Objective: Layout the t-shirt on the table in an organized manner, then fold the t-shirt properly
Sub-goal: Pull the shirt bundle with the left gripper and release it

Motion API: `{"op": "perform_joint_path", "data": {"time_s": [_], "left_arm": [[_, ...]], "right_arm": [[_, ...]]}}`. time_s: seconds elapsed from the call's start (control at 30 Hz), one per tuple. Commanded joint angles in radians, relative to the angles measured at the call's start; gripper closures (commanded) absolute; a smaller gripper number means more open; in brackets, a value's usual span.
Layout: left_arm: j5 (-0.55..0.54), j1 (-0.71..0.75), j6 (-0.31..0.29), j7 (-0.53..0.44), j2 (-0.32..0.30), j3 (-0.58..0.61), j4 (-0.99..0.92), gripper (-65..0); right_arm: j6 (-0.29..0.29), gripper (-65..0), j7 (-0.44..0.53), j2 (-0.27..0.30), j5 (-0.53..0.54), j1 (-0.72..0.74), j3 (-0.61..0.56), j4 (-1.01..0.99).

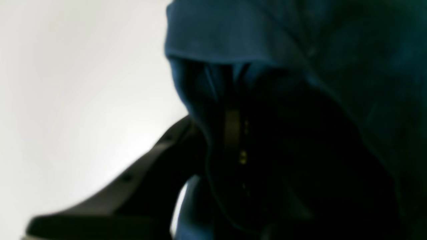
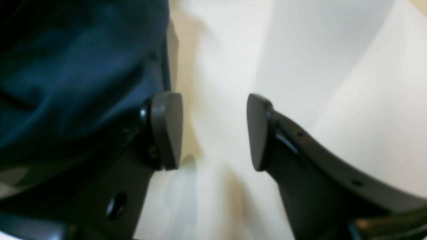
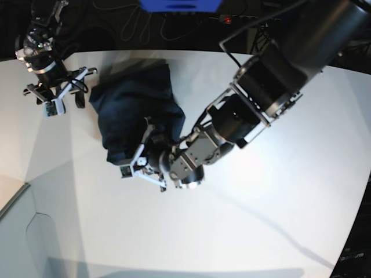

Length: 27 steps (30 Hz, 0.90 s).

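White table, bunched navy t-shirt

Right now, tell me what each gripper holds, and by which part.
Left gripper is at the t-shirt's near edge; the hold cannot be confirmed. Right gripper is open, empty.

Nothing readable anywhere here: no label, brand, number or sign shows on any surface, and the wrist views are too blurry for print anyway.
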Motion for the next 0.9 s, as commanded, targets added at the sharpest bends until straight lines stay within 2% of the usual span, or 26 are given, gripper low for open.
{"op": "perform_joint_path", "data": {"time_s": [0.0, 0.17, 0.27, 0.3, 0.4, 0.6, 0.8, 0.87], "left_arm": [[0.009, -0.031, 0.000, -0.011, 0.000, -0.002, 0.013, -12.8], [0.012, -0.031, 0.000, -0.005, 0.000, -0.007, 0.079, -39.5], [0.010, -0.033, -0.002, -0.003, -0.011, -0.008, 0.170, -51.3], [0.010, -0.031, -0.002, -0.003, -0.023, -0.008, 0.208, -53.5], [0.010, -0.028, -0.002, -0.003, -0.061, -0.030, 0.299, -56.5], [0.013, 0.010, -0.002, -0.002, -0.111, -0.222, 0.380, -56.3], [0.018, 0.093, -0.002, -0.002, -0.189, -0.395, 0.423, -56.3], [0.013, 0.119, -0.002, 0.000, -0.220, -0.444, 0.455, -56.3]], "right_arm": [[0.004, -28.9, 0.023, 0.003, 0.014, -0.004, 0.012, 0.021], [0.004, -28.9, 0.023, -0.003, 0.014, -0.011, 0.016, 0.021], [0.004, -28.9, 0.023, -0.003, 0.014, -0.011, 0.016, 0.021], [0.004, -28.9, 0.023, -0.003, 0.014, -0.011, 0.016, 0.021], [0.004, -28.9, 0.023, -0.003, 0.014, -0.011, 0.016, 0.021], [0.004, -28.9, 0.023, -0.003, 0.014, -0.005, 0.016, 0.021], [0.004, -28.9, 0.023, -0.005, 0.014, -0.001, 0.006, 0.021], [0.004, -28.9, 0.023, -0.024, 0.014, 0.013, -0.014, 0.023]]}}
